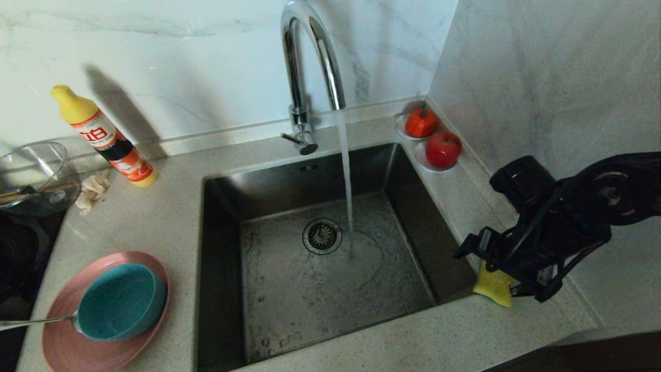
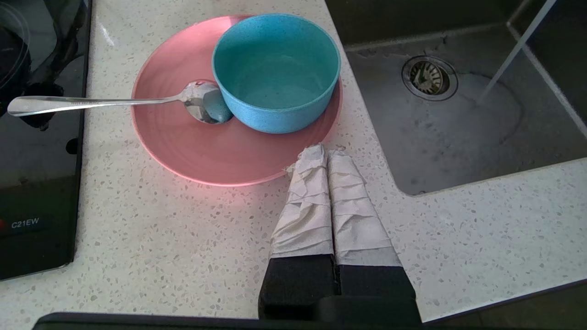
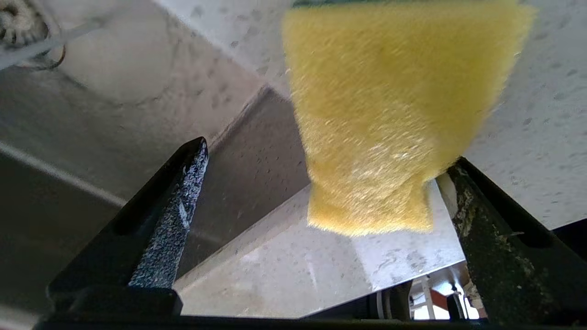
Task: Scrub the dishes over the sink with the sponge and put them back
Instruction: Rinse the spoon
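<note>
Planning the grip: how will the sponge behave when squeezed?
The sponge is porous yellow foam, so it probably compresses and bends rather than slipping. It looks light. With the tap running, it may get soggy and heavier.

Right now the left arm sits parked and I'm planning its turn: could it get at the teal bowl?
Probably yes: the left gripper, shut, hovers beside the pink plate, and nothing stands between it and the teal bowl. It must open first.

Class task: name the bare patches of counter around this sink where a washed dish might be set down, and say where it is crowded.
Bare counter lies between the detergent bottle, the pink plate and the sink, and along the front edge. Crowded: the far right corner holds two saucers with red fruit; the right gripper hangs over the sponge.
</note>
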Motion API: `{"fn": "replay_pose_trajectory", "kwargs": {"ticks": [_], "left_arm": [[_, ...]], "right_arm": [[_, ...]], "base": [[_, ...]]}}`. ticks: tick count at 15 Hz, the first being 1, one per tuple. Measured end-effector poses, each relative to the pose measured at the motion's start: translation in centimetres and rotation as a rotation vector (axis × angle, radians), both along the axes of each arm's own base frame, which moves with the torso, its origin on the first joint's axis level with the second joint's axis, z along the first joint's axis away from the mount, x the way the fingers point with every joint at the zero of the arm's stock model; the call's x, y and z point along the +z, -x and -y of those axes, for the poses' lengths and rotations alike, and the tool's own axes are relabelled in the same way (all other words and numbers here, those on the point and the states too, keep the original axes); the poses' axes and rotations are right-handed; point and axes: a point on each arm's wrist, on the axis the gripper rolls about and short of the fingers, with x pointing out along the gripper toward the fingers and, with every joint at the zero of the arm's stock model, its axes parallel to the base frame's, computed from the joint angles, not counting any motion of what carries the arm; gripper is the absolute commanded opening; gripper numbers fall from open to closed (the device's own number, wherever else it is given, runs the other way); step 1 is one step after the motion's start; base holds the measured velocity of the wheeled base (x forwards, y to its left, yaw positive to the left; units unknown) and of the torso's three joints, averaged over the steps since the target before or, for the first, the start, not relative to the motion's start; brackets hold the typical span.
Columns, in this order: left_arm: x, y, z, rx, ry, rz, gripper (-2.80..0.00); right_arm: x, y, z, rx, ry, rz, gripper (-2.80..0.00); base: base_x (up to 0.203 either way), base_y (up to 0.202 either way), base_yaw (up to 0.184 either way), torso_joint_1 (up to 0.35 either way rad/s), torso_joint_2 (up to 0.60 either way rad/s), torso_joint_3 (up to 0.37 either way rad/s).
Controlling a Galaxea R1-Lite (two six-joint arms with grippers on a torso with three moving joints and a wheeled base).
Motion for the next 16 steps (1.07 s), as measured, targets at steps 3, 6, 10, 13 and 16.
{"fn": "replay_pose_trajectory", "kwargs": {"ticks": [3, 6, 10, 13, 16], "left_arm": [[0.0, 0.0, 0.0, 0.0, 0.0, 0.0, -2.8], [0.0, 0.0, 0.0, 0.0, 0.0, 0.0, -2.8], [0.0, 0.0, 0.0, 0.0, 0.0, 0.0, -2.8], [0.0, 0.0, 0.0, 0.0, 0.0, 0.0, -2.8], [0.0, 0.0, 0.0, 0.0, 0.0, 0.0, -2.8]], "right_arm": [[-0.23, -0.39, -0.04, -0.017, 0.02, 0.036, 0.0], [-0.09, -0.61, -0.09, -0.02, 0.02, 0.056, 0.0], [-0.1, -0.87, -0.16, -0.022, 0.02, 0.062, 0.0], [-0.13, -1.04, -0.14, -0.045, 0.05, 0.081, 0.0], [-0.14, -1.05, -0.05, -0.061, 0.076, 0.088, 0.0]], "base": [[0.0, 0.0, 0.0, 0.0, 0.0, 0.0], [0.0, 0.0, 0.0, 0.0, 0.0, 0.0], [0.0, 0.0, 0.0, 0.0, 0.0, 0.0], [0.0, 0.0, 0.0, 0.0, 0.0, 0.0], [0.0, 0.0, 0.0, 0.0, 0.0, 0.0]]}}
